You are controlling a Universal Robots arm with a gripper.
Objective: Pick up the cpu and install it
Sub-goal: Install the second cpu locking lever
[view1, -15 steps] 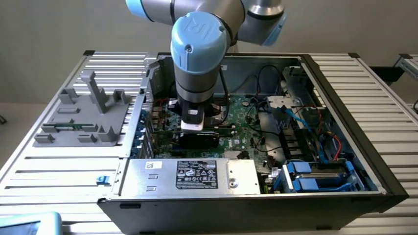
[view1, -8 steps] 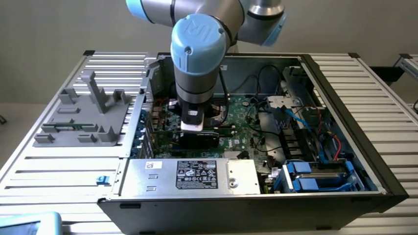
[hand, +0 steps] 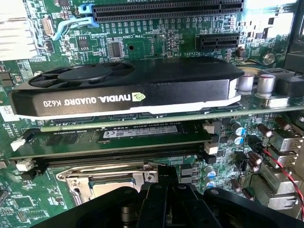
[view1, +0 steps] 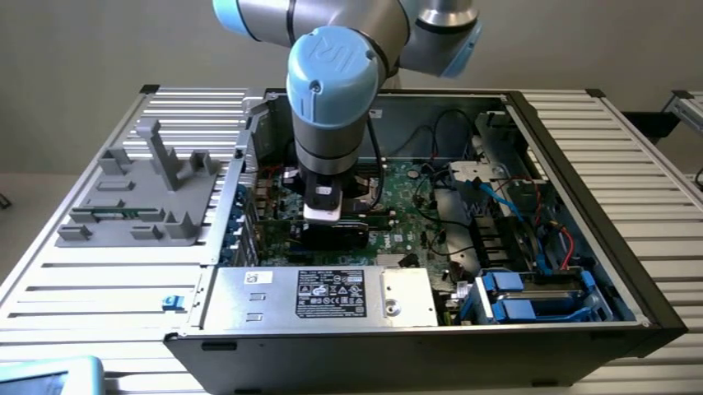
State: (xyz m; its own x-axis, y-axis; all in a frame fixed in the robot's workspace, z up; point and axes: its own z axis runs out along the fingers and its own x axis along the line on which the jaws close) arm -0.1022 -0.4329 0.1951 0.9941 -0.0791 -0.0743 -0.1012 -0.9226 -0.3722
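My gripper [view1: 328, 216] hangs inside the open computer case [view1: 571, 164], low over the green motherboard [view1: 412, 218]. In the wrist view its black fingers [hand: 168, 176] stand together, shut, right beside the socket with a metal frame [hand: 102, 183]. Nothing is held between the fingers. The socket lies partly behind the gripper's black body.
A black graphics card [hand: 128, 88] and a memory stick [hand: 114, 137] stand just beyond the socket. A grey power supply box [view1: 318, 295] lines the case's near wall. Cables [view1: 495, 206] and blue drive bays [view1: 528, 296] fill the exterior view's right. A grey fixture [view1: 143, 197] sits outside on the left.
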